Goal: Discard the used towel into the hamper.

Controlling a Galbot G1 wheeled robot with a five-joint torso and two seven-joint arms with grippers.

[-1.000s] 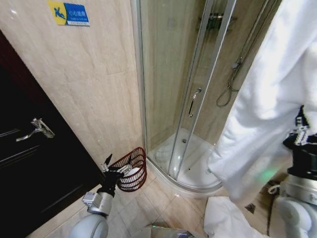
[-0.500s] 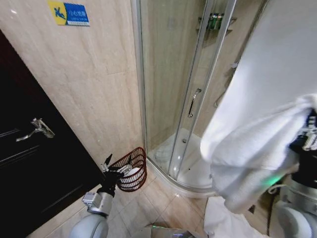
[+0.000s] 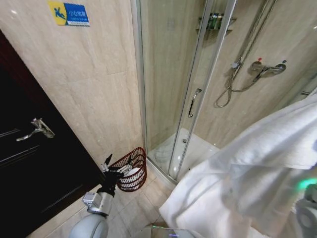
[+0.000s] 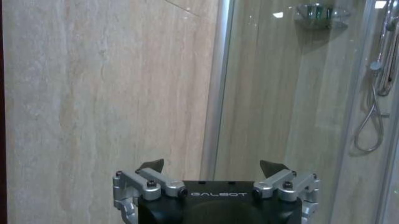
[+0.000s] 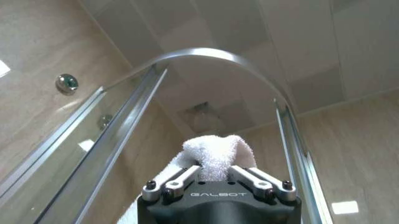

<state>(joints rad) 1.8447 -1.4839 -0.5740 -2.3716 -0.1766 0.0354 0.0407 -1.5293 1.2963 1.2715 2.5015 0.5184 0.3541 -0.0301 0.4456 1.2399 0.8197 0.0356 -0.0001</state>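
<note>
Now, at lower left of the head view, the left gripper [image 3: 110, 167] hangs with its fingers spread and empty, just beside the hamper [image 3: 132, 169] on the floor tiles. Further right, the towel [image 3: 247, 178] has dropped from the upper right, uncovering the shower fittings [image 3: 257, 69] and swinging toward the hamper; the drop seems close. The right gripper [image 5: 215, 173] is clamped on a fold of it. The hamper's contents are hard to make out.

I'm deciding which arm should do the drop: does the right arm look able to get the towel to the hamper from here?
Probably yes. The right gripper is clamped on the towel, and bare floor lies between towel and hamper. The open left gripper sits right beside the hamper rim, though, and may crowd it.
</note>
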